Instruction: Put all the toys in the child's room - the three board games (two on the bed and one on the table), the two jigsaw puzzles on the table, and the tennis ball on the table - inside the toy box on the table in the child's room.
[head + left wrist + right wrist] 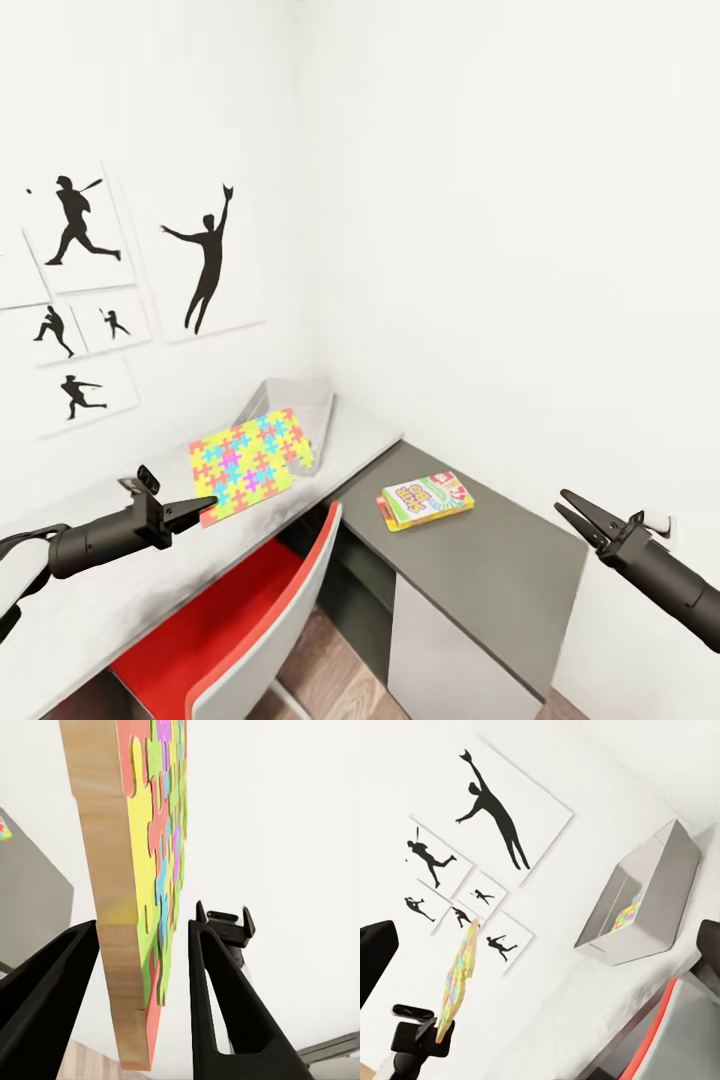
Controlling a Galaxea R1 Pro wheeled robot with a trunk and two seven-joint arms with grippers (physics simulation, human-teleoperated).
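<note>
One multicoloured jigsaw puzzle sheet (248,462) is clamped at its near corner by the left gripper (196,509) in the head view and held tilted above the light grey speckled table (100,590); the grey topless toy box (292,405) lies ahead of it in the far corner, so the left arm is the nearer one and the carry runs forward along the sheet's long axis. A green-yellow-red "SKIP-BO" game box (426,499) rests on the lower dark grey wing, well apart from the right gripper (578,517), whose jaws stand wide open and empty. The left wrist view shows the sheet's wooden edge between both fingers (225,1005). The right wrist view shows a colourful sheet inside the bin; whether it is a second puzzle or a reflection cannot be told.
</note>
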